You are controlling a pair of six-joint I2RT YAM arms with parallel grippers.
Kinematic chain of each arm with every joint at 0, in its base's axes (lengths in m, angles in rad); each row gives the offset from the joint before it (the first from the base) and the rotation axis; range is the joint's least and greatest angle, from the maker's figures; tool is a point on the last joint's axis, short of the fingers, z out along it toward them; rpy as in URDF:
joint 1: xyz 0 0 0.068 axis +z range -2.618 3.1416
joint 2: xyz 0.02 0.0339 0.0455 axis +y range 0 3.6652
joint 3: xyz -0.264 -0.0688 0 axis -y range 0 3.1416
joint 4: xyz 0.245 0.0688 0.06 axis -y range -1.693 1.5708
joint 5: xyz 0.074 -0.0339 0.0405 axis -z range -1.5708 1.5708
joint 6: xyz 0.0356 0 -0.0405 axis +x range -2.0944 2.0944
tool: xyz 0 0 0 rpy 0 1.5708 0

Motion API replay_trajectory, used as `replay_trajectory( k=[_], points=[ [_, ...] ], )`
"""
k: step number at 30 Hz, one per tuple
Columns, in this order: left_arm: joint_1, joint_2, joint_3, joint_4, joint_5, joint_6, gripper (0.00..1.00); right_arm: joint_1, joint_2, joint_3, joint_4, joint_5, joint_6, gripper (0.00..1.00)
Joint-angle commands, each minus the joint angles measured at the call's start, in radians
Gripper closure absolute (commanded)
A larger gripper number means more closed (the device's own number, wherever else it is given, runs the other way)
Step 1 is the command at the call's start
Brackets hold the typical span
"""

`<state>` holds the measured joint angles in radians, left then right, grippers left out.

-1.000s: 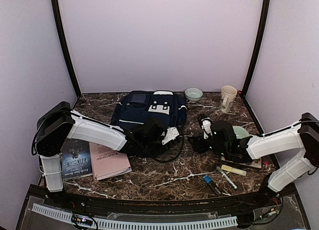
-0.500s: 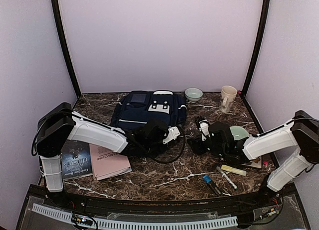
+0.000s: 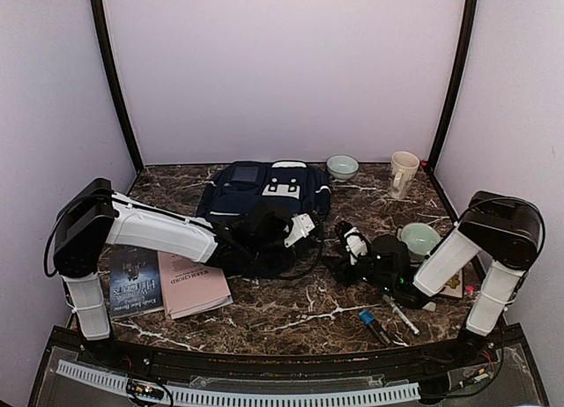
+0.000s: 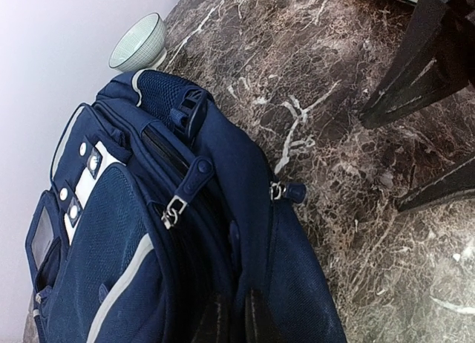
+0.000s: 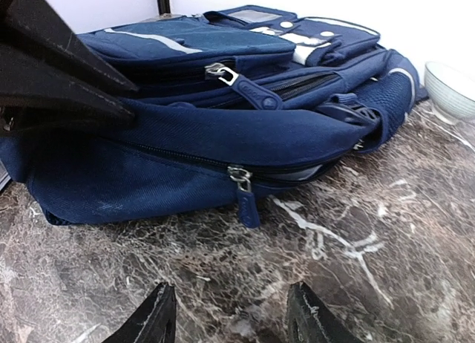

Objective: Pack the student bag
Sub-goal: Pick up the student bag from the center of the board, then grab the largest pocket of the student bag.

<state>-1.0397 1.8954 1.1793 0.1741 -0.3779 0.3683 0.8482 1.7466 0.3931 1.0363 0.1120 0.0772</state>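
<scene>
Enclosing the dark, white-veined marble worktop point(image 3: 291, 314), pale lilac walls point(image 3: 282, 72) are seen on three sides. The student bag point(image 3: 256, 191) is laid at centre back, its near edge pinched by the closed left fingers point(image 4: 215, 324). The right fingers point(image 5: 157, 321), parted and empty, are held low over bare marble just right of it.

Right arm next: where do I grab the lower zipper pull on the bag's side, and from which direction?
Take the blue tab hanging below the metal slider. It sticks out from the bag's side, facing the right gripper, so come in low and straight ahead, open jaws either side of it. The left gripper pinches the bag's fabric, likely bracing it.
</scene>
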Motion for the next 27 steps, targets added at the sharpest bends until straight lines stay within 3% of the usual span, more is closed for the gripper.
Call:
replay_trajectory(
  k=[1, 7, 27],
  points=[
    [-0.004, -0.074, 0.035, -0.041, 0.062, -0.049, 1.00, -0.003, 0.082, 0.028, 0.229, -0.060, -0.046, 0.49],
    [-0.005, -0.075, 0.042, -0.061, 0.129, -0.059, 1.00, -0.006, 0.159, 0.046, 0.300, -0.064, -0.071, 0.49],
    [-0.005, -0.145, 0.011, -0.026, 0.190, -0.122, 1.00, -0.086, 0.273, 0.166, 0.251, -0.154, -0.030, 0.56]
  ],
)
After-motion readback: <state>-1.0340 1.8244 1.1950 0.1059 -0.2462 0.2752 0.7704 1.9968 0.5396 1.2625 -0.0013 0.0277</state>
